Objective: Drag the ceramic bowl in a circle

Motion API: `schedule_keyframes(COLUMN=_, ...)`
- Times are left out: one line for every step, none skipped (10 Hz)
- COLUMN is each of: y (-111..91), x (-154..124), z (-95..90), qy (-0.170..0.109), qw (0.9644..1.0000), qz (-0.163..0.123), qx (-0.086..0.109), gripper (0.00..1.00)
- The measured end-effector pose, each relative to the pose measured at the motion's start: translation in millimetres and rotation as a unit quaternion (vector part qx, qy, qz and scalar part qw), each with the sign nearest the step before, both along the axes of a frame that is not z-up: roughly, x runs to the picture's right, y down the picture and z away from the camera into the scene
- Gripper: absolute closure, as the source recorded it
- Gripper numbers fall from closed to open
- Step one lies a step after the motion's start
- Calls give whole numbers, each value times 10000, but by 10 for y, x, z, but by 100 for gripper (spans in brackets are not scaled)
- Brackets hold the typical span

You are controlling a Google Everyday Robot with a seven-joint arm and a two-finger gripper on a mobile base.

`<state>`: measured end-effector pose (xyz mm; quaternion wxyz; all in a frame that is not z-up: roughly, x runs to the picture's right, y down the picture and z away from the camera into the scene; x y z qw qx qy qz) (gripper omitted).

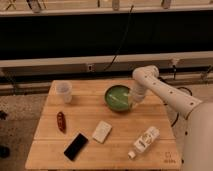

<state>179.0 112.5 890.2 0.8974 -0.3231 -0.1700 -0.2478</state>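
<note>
1. The ceramic bowl (118, 98) is what we look at first. It is round and green, paler inside, and it sits on the far right part of the wooden table (125, 150).
2. Now we start at the left. A small whitish plastic cup (64, 91) stands upright near the far left corner of the table.
3. In front of the cup lies a small red thing (61, 121), close to the left edge.
4. A black phone (75, 146) lies flat near the front edge.
5. Just to its right lies a little white packet (102, 131), in front of the bowl and apart from it.
6. The gripper (133, 101) is at the right rim of the bowl, at the end of the white arm (165, 92) that reaches in from the right.
7. A white bottle (144, 142) lies on its side near the front right corner.
</note>
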Motion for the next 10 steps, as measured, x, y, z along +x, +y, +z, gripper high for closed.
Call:
schedule_keyframes(y=-4, x=-14, z=-18, qy=-95, qw=9999, qz=38, qx=-34, gripper=96)
schedule_keyframes(y=12, x=-20, z=-35, qy=-140, qw=9999, qz=-27, qx=-62, gripper=99)
schedule_keyframes(y=44, x=-65, z=-79, qy=-167, qw=9995, qz=-276, qx=-50, gripper=100)
schedule_keyframes(y=61, x=-117, z=-99, qy=-203, qw=9989, qz=-428, qx=1, gripper=100)
schedule_keyframes(y=69, x=-151, z=-119, qy=-227, qw=9984, qz=-510, qx=20, gripper=100)
schedule_keyframes(y=67, x=-219, z=-123, qy=-277, qw=9980, qz=-570, qx=10, gripper=100)
schedule_keyframes(y=60, x=-298, z=-133, qy=-339, qw=9973, qz=-659, qx=-6, gripper=100)
schedule_keyframes(y=105, x=-331, z=-178, qy=-411, qw=9961, qz=-783, qx=-37, gripper=100)
schedule_keyframes(y=145, x=-302, z=-250, qy=-449, qw=9948, qz=-917, qx=-26, gripper=100)
schedule_keyframes(y=196, x=-318, z=-311, qy=-516, qw=9931, qz=-1049, qx=-35, gripper=100)
